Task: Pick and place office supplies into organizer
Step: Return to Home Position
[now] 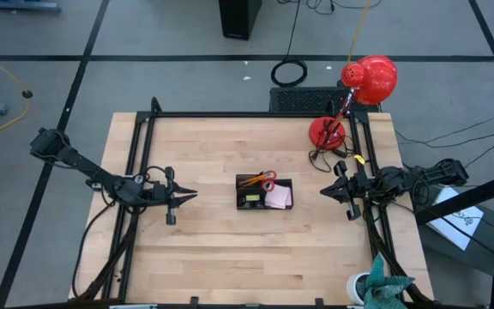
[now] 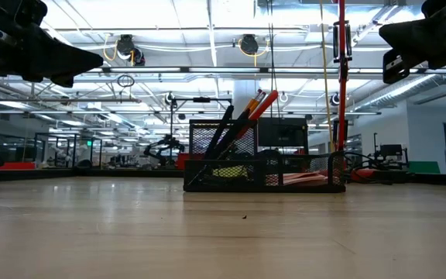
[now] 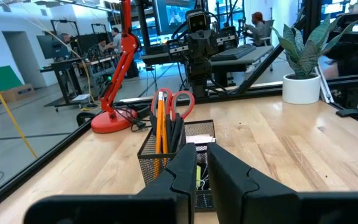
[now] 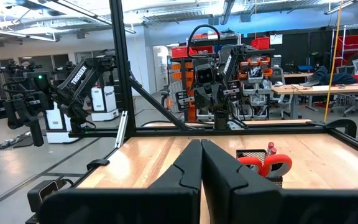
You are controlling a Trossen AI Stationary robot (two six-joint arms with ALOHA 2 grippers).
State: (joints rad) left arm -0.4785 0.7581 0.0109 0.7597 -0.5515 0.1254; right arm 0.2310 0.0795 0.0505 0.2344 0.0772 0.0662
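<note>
While both arms hover off the wood tabletop, the black mesh organizer sits midway btwn them, w/ red-handled scissors, orange pencils, pink sticky pad inside. Left gripper fingers slightly open, empty; right gripper closed, empty.

The robot has 2 dark, near-black arms built of slim jointed segments. Black cables loop along the left arm near its wrist and trail beside the right arm. Each arm ends in 2 angular, wedge-shaped matte black fingers. In the right wrist view the fingers look equally dark and chunky.
</note>
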